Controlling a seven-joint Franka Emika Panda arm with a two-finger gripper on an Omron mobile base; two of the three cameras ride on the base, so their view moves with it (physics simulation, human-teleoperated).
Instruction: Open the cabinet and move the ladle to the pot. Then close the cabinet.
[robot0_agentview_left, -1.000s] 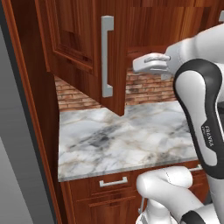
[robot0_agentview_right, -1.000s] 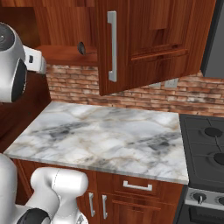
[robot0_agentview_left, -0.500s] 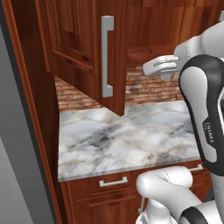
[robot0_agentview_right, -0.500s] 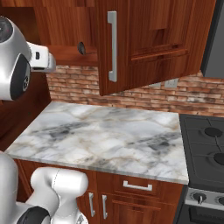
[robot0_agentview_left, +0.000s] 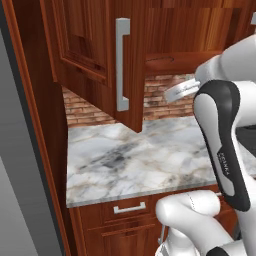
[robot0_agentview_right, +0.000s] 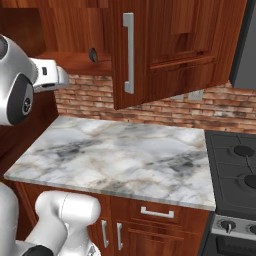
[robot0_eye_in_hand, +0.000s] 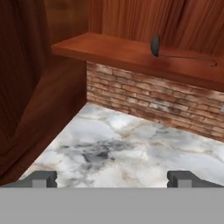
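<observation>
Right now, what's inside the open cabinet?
On the bottom board of the cabinet lies the ladle, dark bowl toward the left, thin handle running along the board. The swung-out door hides the rest of the interior from the base views.

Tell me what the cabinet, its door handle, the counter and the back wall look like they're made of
The cabinet looks like reddish-brown wood with visible grain, slightly glossy. Its handle seems brushed metal: flat silver-grey. The counter looks like polished marble, white with grey and tan veins. The back wall shows red brick with pale mortar lines.
</observation>
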